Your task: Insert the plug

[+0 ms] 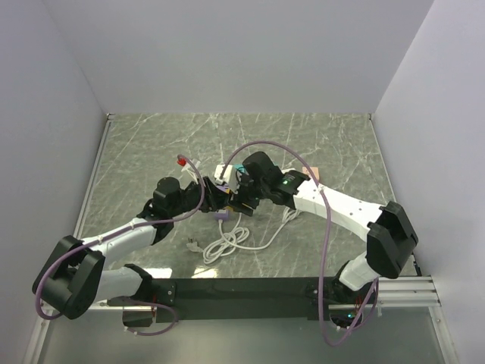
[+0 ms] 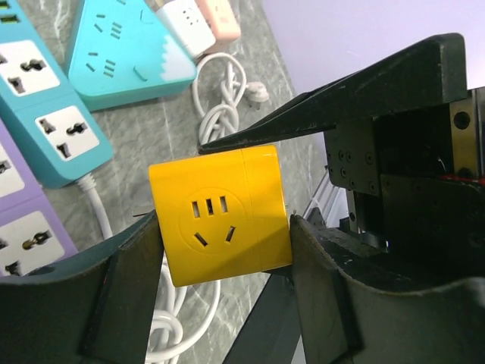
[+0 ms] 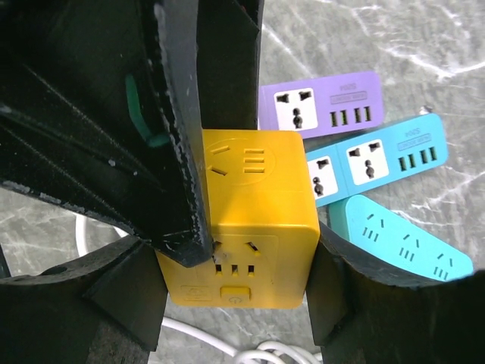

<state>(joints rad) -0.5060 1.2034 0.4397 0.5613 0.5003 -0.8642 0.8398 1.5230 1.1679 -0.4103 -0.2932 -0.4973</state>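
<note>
A yellow cube socket [image 2: 220,216] is held above the table by both grippers. My left gripper [image 2: 223,243] is shut on its two sides, and a finger of the right gripper lies along its top edge. In the right wrist view the cube [image 3: 258,220] sits between my right gripper's [image 3: 236,262] fingers, with a left finger [image 3: 182,152] pressed on its left face. In the top view the left gripper [image 1: 220,199] and right gripper [image 1: 241,197] meet at mid-table and hide the cube. A white cable [image 1: 227,243] lies coiled below them, its plug [image 1: 194,244] loose on the table.
Beneath the grippers lie a purple power strip [image 3: 322,102], a teal strip [image 3: 379,159] and a teal triangular socket [image 3: 402,235]. White [image 2: 186,23] and pink [image 2: 220,15] adapters lie beyond them. Walls stand on three sides of the table.
</note>
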